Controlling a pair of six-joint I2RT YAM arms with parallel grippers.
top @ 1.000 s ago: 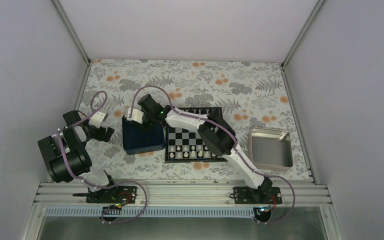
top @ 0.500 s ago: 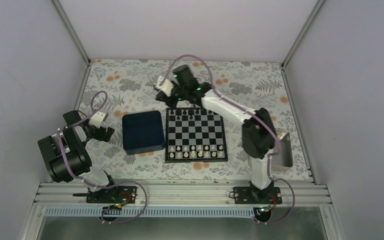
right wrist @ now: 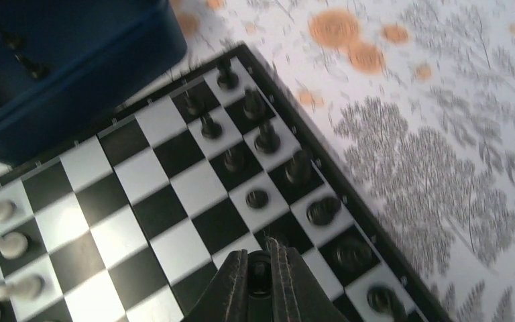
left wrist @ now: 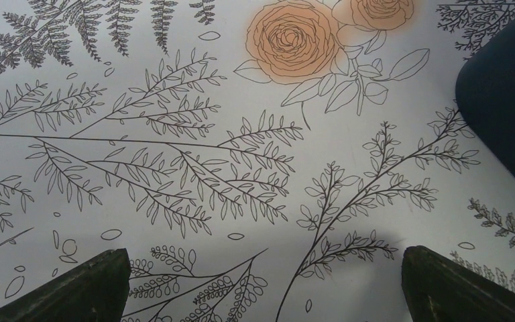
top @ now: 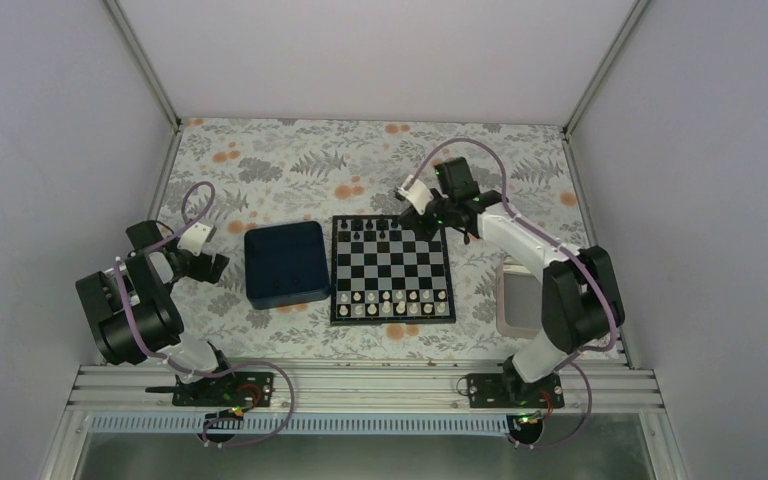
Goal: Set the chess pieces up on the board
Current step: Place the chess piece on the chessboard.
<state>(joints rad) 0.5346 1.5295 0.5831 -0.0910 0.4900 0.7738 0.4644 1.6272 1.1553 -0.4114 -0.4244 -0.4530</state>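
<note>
The board (top: 392,270) lies mid-table, and it also shows in the right wrist view (right wrist: 141,181). Several black chess pieces (top: 372,231) stand along its far rows, and they also show in the right wrist view (right wrist: 266,137). My right gripper (top: 426,218) hovers over the board's far right part. In its wrist view the right gripper (right wrist: 259,272) is shut on a tiny black piece (right wrist: 259,276). Two more black pieces (right wrist: 35,67) lie in the dark blue tray (right wrist: 67,80). My left gripper (top: 210,266) is open and empty over the tablecloth, its fingers (left wrist: 87,285) wide apart.
White pieces (top: 390,306) line the board's near rows. The dark blue tray (top: 283,263) sits just left of the board. A silver metal tray (top: 516,300) at the right is partly hidden by the right arm. The tablecloth is floral.
My right arm has swung from over the blue tray, past the board's far edge, to the board's far right part. The left arm has not moved.
</note>
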